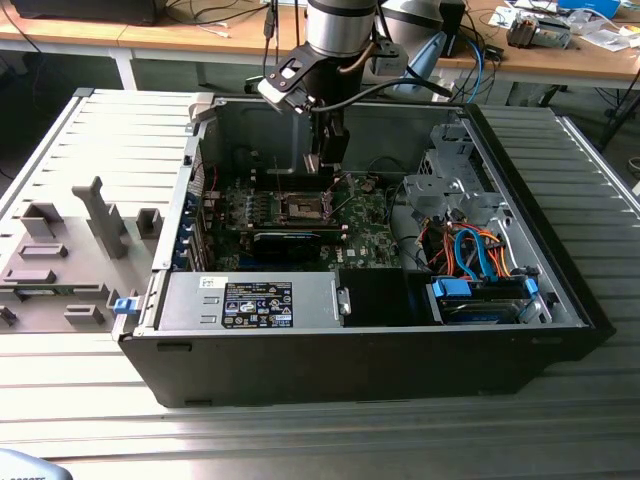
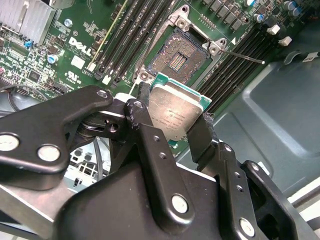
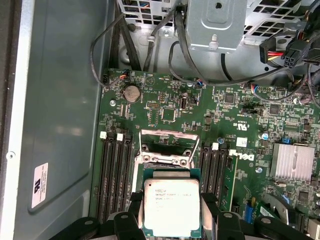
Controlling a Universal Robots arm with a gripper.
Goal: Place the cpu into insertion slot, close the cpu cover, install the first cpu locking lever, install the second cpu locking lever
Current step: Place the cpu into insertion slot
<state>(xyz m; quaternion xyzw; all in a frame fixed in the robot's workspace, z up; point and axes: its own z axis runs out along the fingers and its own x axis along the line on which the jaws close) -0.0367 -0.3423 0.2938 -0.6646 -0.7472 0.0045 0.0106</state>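
Nearest the wrist cameras, my end effector (image 2: 172,127) has its 2 fingers (image 2: 145,125) clamped on opposite edges of the cpu (image 2: 176,111). The chip's metal top faces the first wrist view. It is held off the green board (image 3: 220,115), close to the insertion slot (image 2: 176,56) but not in it, and the slot's brownish pin field lies bare. So I'm on step 1, placing the chip; the cover and the 2 levers are not yet done.

Beyond the slot in the first wrist view, the cpu cover (image 3: 170,133) stands swung open. I judge that seating calls for squaring the chip's edges with the socket rim and coming down level, since bare pins would bend under a skewed touch.

My count: 1 cpu, 1 slot, 1 cover, 2 thin lever rods (image 2: 245,56) that I can make out, and 2 banks of memory slots (image 2: 132,37) flanking the socket. Farthest out, 1 open computer case (image 1: 350,370) sits on the ribbed tabletop (image 1: 320,440).
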